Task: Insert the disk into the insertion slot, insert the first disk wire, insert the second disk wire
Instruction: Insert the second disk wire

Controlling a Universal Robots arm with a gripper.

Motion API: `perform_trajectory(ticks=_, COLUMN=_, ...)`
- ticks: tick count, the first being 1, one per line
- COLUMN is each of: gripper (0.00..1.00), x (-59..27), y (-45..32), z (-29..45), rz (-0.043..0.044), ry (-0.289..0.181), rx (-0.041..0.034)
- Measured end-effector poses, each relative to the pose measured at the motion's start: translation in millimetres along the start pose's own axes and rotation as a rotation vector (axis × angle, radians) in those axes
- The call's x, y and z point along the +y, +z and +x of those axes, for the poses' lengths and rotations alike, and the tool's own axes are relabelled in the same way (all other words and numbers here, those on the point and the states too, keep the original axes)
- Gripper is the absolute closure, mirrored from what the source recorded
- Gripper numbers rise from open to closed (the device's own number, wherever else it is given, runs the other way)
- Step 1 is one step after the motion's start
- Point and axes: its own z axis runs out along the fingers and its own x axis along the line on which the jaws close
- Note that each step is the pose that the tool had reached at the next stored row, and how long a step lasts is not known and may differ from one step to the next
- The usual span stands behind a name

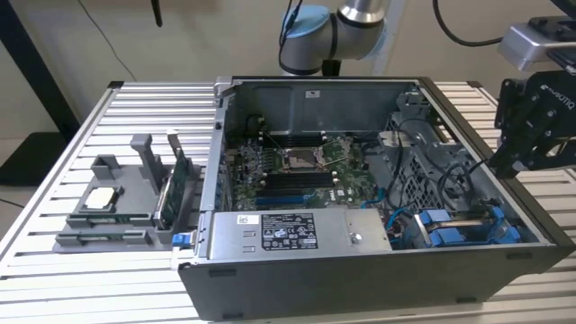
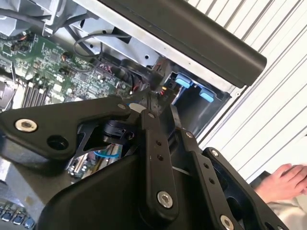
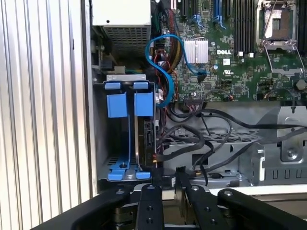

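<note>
Fingers (image 3: 149, 196) narrowly parted, nothing seen between. Disk (image 3: 125, 104), blue-framed, seated in insertion slot (image 3: 100, 139) just ahead; long axis runs away from them.

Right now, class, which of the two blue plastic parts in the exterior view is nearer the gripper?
The big blue frame inside the case, below the gripper on the exterior view's right; the small blue piece sits at the exterior view's left.

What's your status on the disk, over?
Gripper hovering close by insertion slot. Disk caddy seated in slot. Black wires bunched alongside; connections unclear.
</note>
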Motion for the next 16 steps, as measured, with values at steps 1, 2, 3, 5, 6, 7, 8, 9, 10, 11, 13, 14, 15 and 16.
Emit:
perform_trajectory(ticks=1, gripper=0.73, x=-1.1, y=0.0, z=-0.9, rz=0.0, ry=0.0, rx=0.0)
perform_trajectory(ticks=2, gripper=0.73, x=-2.2, y=0.1, z=-1.7, rz=0.0, ry=0.0, rx=0.0001)
perform_trajectory(ticks=3, gripper=0.73, x=-3.3, y=0.2, z=-2.4, rz=0.0, ry=0.0, rx=0.0)
perform_trajectory(ticks=5, gripper=0.73, x=-5.1, y=0.2, z=-3.8, rz=0.0, ry=0.0, rx=0.0)
perform_trajectory(ticks=6, gripper=0.73, x=-6.2, y=0.2, z=-4.6, rz=0.0, ry=0.0, rx=0.0001)
perform_trajectory(ticks=7, gripper=0.73, x=-7.2, y=0.3, z=-5.3, rz=0.0, ry=0.0, rx=0.0001)
perform_trajectory(ticks=8, gripper=0.73, x=-8.2, y=0.3, z=-6.0, rz=0.0, ry=0.0, rx=0.0001)
perform_trajectory(ticks=9, gripper=0.73, x=-9.1, y=0.4, z=-6.7, rz=0.0, ry=0.0, rx=0.0)
perform_trajectory(ticks=10, gripper=0.73, x=-10.0, y=0.5, z=-7.1, rz=0.0, ry=0.0, rx=-0.0001)
perform_trajectory(ticks=11, gripper=0.73, x=-10.8, y=0.5, z=-7.5, rz=0.0, ry=0.0, rx=0.0)
perform_trajectory(ticks=13, gripper=0.73, x=-12.0, y=0.5, z=-8.2, rz=0.0, ry=0.0, rx=0.0001)
perform_trajectory(ticks=14, gripper=0.73, x=-12.5, y=0.5, z=-8.4, rz=0.0, ry=0.0, rx=0.0)
perform_trajectory(ticks=15, gripper=0.73, x=-13.0, y=0.6, z=-8.7, rz=0.0, ry=0.0, rx=0.0)
perform_trajectory(ticks=16, gripper=0.73, x=-13.5, y=0.5, z=-8.9, rz=0.0, ry=0.0, rx=0.0001)
